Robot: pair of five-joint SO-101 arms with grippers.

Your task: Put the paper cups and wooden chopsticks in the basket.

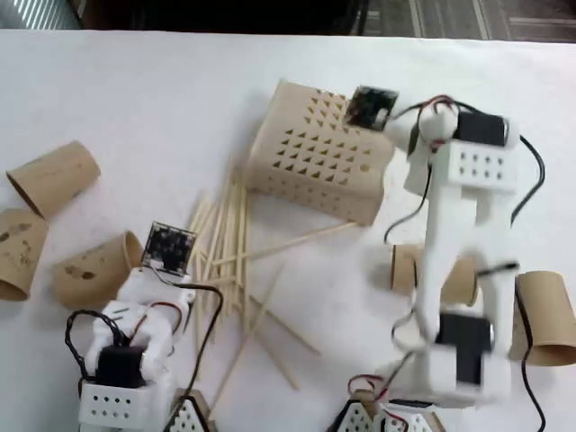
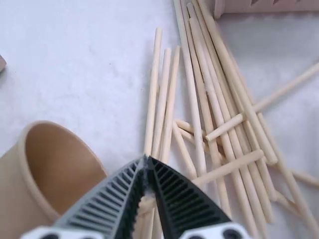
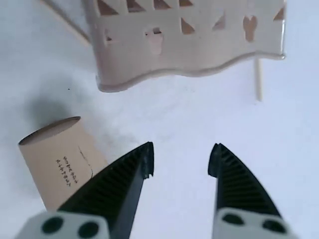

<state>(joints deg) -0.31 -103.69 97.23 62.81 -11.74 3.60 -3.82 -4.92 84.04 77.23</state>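
Found left claw (image 2: 146, 160) pressed together at the tips, poised over the near ends of the scattered wooden chopsticks (image 2: 214, 89), most fanning out ahead of it. Noted open-mouthed paper cup (image 2: 45, 169) lying just beside one finger. Found right claw (image 3: 182, 149) spread wide over white table (image 3: 199, 114), gripping nothing. Recorded basket (image 3: 189, 45) just ahead of its tips, wavy edge nearest; second paper cup (image 3: 60, 159) lying close alongside one finger.

Basket (image 1: 319, 157) mid-tabletop (image 1: 135, 99), chopsticks (image 1: 229, 247) fanned out at its left corner!
The chopsticks run from the basket's left side toward the front edge. Three cups lie far left: one behind (image 1: 54, 175), two nearer (image 1: 18, 252) (image 1: 94, 268). Two more cups lie right, before the basket (image 1: 405, 268) (image 1: 544, 315).
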